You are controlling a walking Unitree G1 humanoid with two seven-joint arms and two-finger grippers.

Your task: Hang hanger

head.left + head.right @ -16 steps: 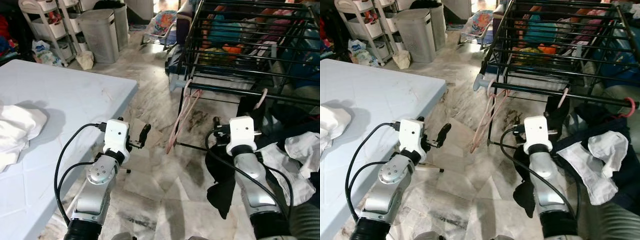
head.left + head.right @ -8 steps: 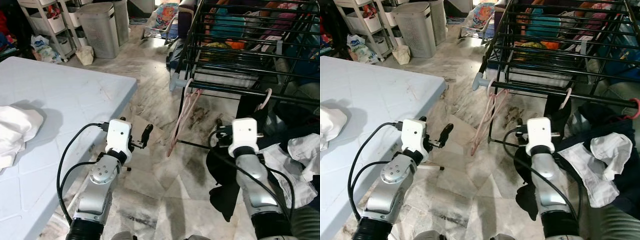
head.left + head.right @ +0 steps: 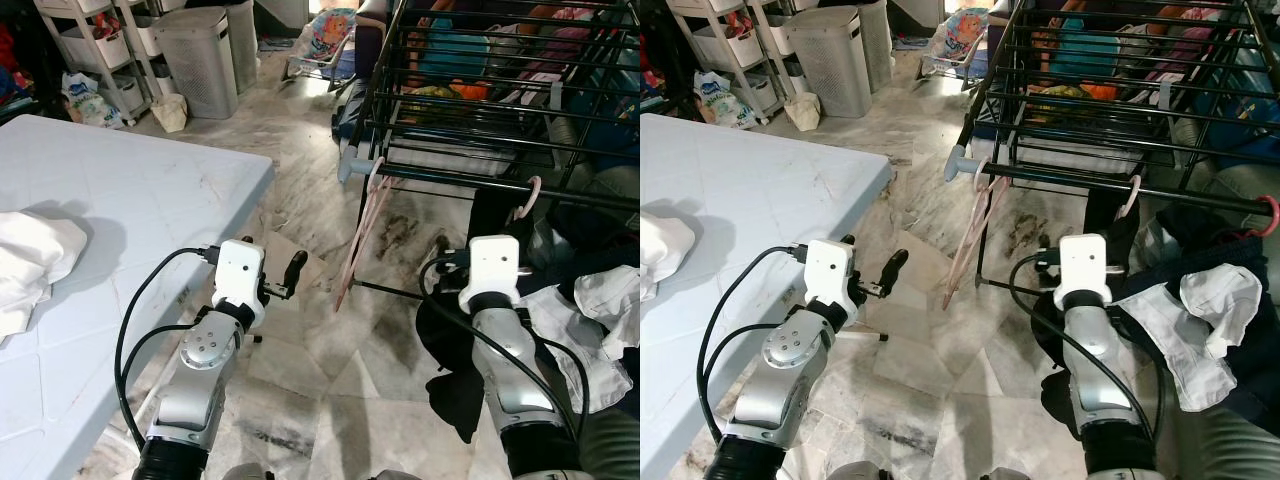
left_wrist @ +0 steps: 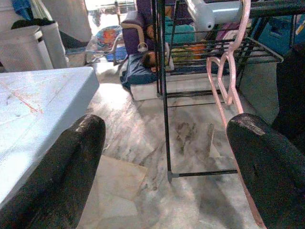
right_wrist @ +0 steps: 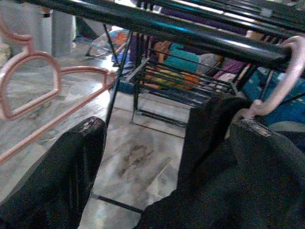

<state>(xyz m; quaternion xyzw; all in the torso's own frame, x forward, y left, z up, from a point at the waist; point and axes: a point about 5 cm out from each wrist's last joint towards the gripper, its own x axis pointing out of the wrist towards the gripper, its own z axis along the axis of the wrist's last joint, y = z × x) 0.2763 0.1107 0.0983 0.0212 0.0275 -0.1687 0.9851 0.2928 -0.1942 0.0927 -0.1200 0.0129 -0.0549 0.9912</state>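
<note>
Black rack [image 3: 470, 120] ahead, its front rail carrying two pink hangers. Empty hanger [image 3: 362, 225] hooked at the rail's left end, long axis slanting down and leftward. Second hanger [image 3: 527, 196] hooked farther right, holding a black garment [image 3: 500, 225]. Left gripper [image 3: 290, 272] left of the rack, fingers [image 4: 57, 167] spread, empty. Right gripper [image 5: 162, 157] just below the rail beside the garment, fingers [image 5: 71, 167] apart.
</note>
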